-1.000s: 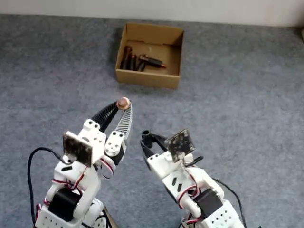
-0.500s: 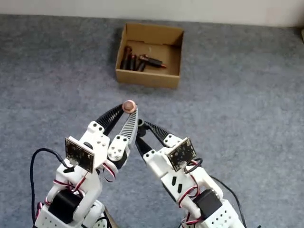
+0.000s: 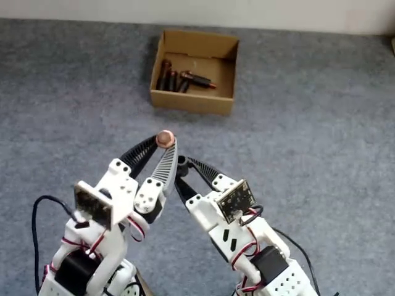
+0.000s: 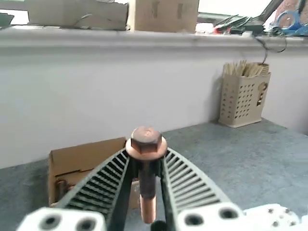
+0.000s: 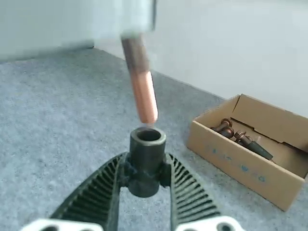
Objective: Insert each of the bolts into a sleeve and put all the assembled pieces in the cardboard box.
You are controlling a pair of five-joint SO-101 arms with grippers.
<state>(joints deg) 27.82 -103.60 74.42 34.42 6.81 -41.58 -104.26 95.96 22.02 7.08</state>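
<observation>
Sleeve (image 5: 147, 163) has come up beneath bolt (image 4: 147, 187) (tip just apart).

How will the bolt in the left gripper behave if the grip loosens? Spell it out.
The bolt looks like solid metal, so it is probably stiff and heavy for its size. Its smooth shaft hangs in the left gripper, so it may slip until the flanged head catches. Set down, it would likely roll in an arc.

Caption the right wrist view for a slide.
Right gripper holds a sleeve upright beneath the bolt, cardboard box behind.
</observation>
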